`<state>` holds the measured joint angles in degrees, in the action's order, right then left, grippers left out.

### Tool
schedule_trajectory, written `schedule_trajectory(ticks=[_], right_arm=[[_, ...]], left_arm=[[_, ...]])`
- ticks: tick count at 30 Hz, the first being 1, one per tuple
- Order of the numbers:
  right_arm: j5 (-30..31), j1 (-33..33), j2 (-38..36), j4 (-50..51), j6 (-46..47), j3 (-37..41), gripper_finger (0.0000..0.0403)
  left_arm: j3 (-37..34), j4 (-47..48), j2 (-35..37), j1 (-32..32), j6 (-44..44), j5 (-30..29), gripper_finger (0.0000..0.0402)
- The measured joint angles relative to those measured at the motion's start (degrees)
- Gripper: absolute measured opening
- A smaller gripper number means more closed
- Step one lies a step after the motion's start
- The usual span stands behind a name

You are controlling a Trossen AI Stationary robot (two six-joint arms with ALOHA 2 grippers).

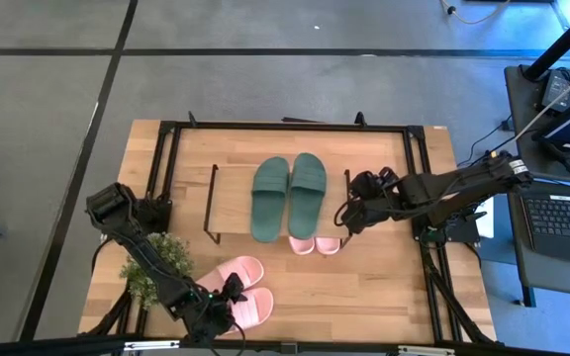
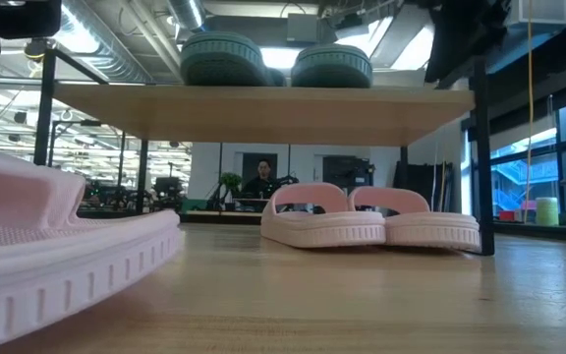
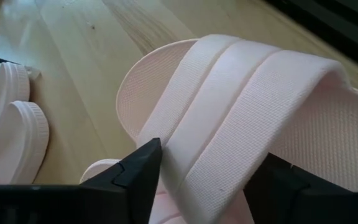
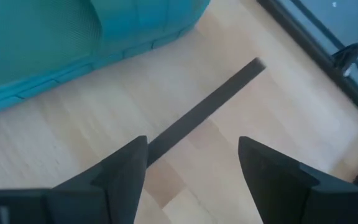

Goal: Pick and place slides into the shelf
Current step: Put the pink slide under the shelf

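Two dark green slides (image 1: 270,198) (image 1: 308,193) lie side by side, soles down, on the shelf (image 1: 231,203), a plank on black wire legs. Two light pink slides (image 1: 302,244) (image 1: 327,244) stand on the table under the shelf's near edge, also seen in the low view (image 2: 371,221). Two more pink slides (image 1: 236,272) (image 1: 253,307) lie near the table's near edge. My left gripper (image 1: 228,297) (image 3: 207,180) is down on the nearer one. My right gripper (image 1: 349,213) (image 4: 191,162) is open above the table by the shelf's right end, beside the green slide (image 4: 55,43). My left gripper is closing on the nearer pink slide's wide strap (image 3: 229,124), across the strap's width, one finger (image 3: 145,171) at each edge. The fingers come from above, slanting down. The slide's sole (image 2: 67,265) shows low by the table; it is not lifted yet.
A small green plant (image 1: 151,262) stands at the table's near left, close to my left arm. A black metal frame (image 1: 285,127) runs round the tabletop. The shelf's black leg bar (image 4: 204,112) lies just below my right gripper. Bare wood shows at the table's near right.
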<state>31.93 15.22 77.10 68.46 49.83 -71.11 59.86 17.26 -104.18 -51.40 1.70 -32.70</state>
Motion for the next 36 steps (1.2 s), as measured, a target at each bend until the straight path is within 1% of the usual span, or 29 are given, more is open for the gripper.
schedule_trajectory(ticks=[4, 9, 12, 15, 16, 22, 26, 30, 33, 34, 36], right_arm=[[1.27, 0.99, -0.01, 3.21, -1.0, -3.17, 0.0253], [4.85, 3.19, -0.81, 9.06, 0.98, -7.18, 0.0253], [7.2, 4.63, -3.12, 11.0, 3.11, -7.87, 0.0253], [7.24, 5.92, -6.44, 11.27, 4.49, -7.9, 0.0253], [7.23, 6.36, -7.53, 11.29, 5.23, -7.91, 0.0253], [7.4, 7.87, -12.81, 11.29, 6.95, -7.91, 0.0253], [7.45, 7.87, -14.08, 11.58, 6.47, -7.91, 0.0253], [7.48, 7.87, -14.32, 15.69, 5.09, -7.91, 0.0253], [9.28, 7.87, -14.32, 21.08, 7.72, -7.91, 0.0253], [10.34, 7.85, -14.63, 21.89, 8.71, -7.9, 0.0253], [11.01, 7.82, -16.46, 20.93, 7.87, -7.3, 0.0253]], left_arm=[[0.0, 0.13, 0.04, 0.02, 0.1, -0.19, 0.0164], [0.0, 0.24, 0.07, 0.02, 0.12, -0.22, 0.0109], [0.0, 0.26, 0.09, 0.02, 0.14, -0.19, 0.0067], [0.0, 0.37, 0.1, 0.37, 0.07, -0.17, 0.0019], [0.01, 0.47, 0.11, 0.67, -0.51, -0.14, 0.0011], [-0.02, 0.76, 3.23, 4.02, -5.22, -0.38, 0.0006], [-0.13, -0.64, 6.63, 7.03, -12.02, -6.29, 0.0005], [0.0, -1.32, 8.33, 11.0, -17.25, -12.87, 0.0004], [-0.04, -1.1, 8.37, 14.54, -20.69, -13.38, 0.0003], [-0.04, -1.02, 8.41, 15.71, -22.47, -13.36, 0.0003], [-0.04, -0.38, 8.41, 17.89, -25.68, -12.8, 0.0002]])
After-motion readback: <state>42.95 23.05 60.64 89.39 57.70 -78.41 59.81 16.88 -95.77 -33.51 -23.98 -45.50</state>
